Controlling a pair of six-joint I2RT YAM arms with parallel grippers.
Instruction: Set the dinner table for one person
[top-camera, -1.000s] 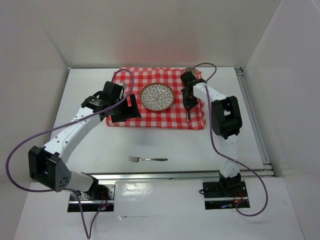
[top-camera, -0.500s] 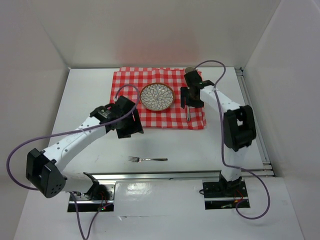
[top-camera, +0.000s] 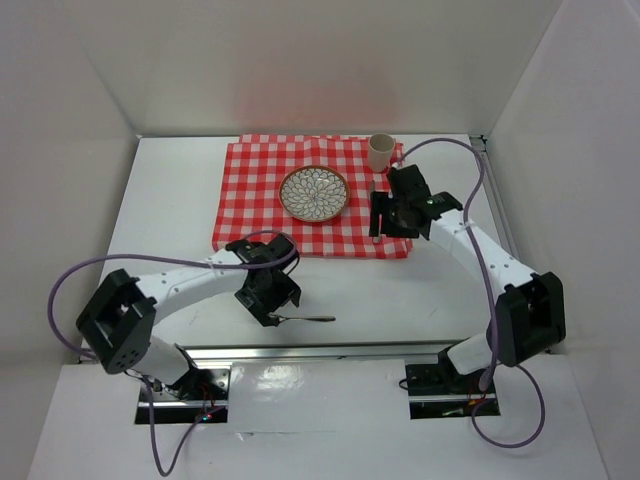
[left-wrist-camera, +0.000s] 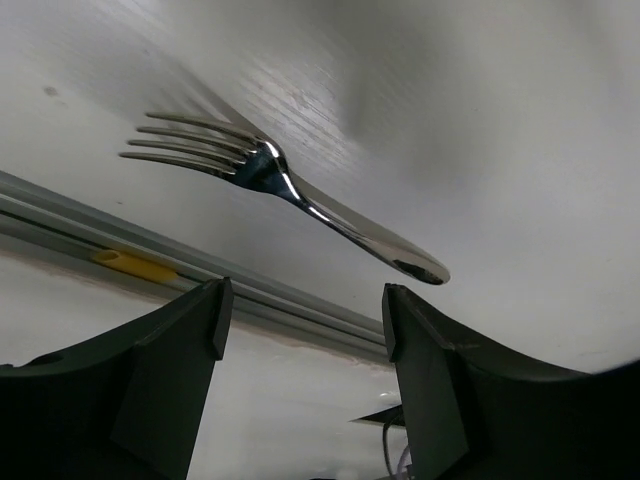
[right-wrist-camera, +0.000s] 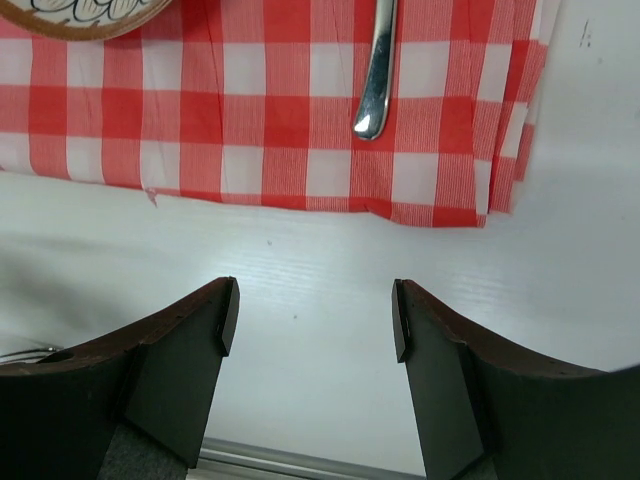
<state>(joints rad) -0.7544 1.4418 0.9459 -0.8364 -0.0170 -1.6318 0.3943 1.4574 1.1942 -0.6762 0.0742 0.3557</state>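
A silver fork (top-camera: 303, 318) lies on the white dinner table (top-camera: 170, 200) near its front edge, tines to the left. My left gripper (top-camera: 268, 298) hovers just over the tines, open and empty; in the left wrist view the fork (left-wrist-camera: 285, 190) lies beyond the gripper (left-wrist-camera: 305, 300). A patterned plate (top-camera: 314, 193) sits mid-cloth on the red-and-white checked cloth (top-camera: 250, 190). A beige cup (top-camera: 381, 152) stands at its far right corner. My right gripper (top-camera: 388, 215) is open above the cloth's right side. A silver utensil handle (right-wrist-camera: 375, 85) lies on the cloth (right-wrist-camera: 250, 100) beyond the gripper (right-wrist-camera: 315, 295).
A metal rail (top-camera: 380, 350) runs along the table's near edge, just in front of the fork. White walls enclose the table on three sides. A purple cable loops above each arm.
My left arm swung from the cloth's left edge down to the fork. My right gripper opened, left the utensil on the cloth and drew back to the right, uncovering the cup.
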